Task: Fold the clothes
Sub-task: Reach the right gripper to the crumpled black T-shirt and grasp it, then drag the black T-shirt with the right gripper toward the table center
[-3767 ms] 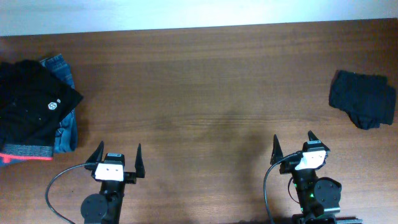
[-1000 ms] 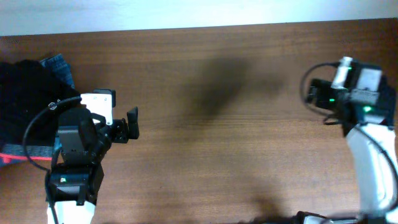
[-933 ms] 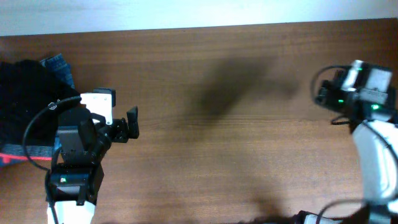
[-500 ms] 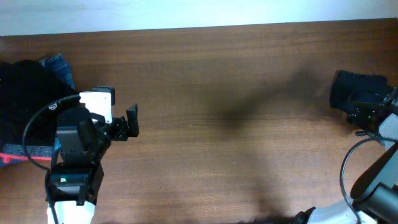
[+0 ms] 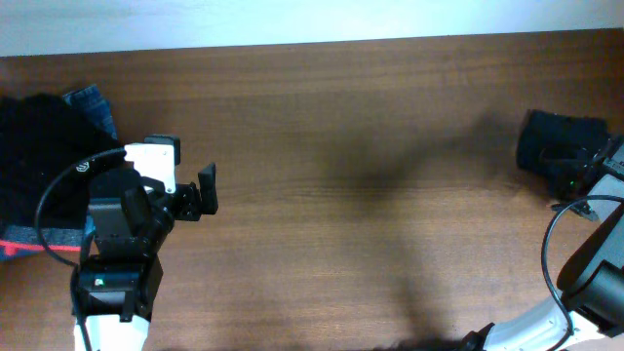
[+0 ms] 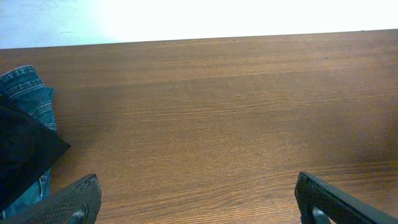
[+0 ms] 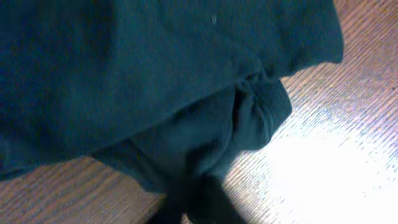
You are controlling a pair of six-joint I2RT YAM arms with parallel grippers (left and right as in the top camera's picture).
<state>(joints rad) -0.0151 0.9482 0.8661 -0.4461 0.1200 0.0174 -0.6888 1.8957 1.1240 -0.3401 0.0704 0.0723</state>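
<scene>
A crumpled dark garment [image 5: 554, 144] lies at the table's far right edge. My right gripper [image 5: 577, 177] sits at its near edge. In the right wrist view the dark garment [image 7: 155, 74] fills much of the frame, and the right gripper [image 7: 200, 205] is shut on a fold of its lower hem. A pile of clothes sits at the far left: a black garment [image 5: 39, 156] over blue jeans [image 5: 95, 105]. My left gripper [image 5: 203, 193] hovers just right of that pile. It is open [image 6: 199, 205] over bare wood with nothing between its fingers.
A grey waistband with a red stripe [image 5: 29, 239] shows at the near side of the left pile. The jeans [image 6: 25, 93] and a black corner [image 6: 25, 155] reach into the left wrist view. The wooden table [image 5: 341, 224] meets a white wall at the back.
The right arm swung out to the right, came down on the dark garment, and its jaws closed on the fabric. The left arm rose and shifted a little, open.
</scene>
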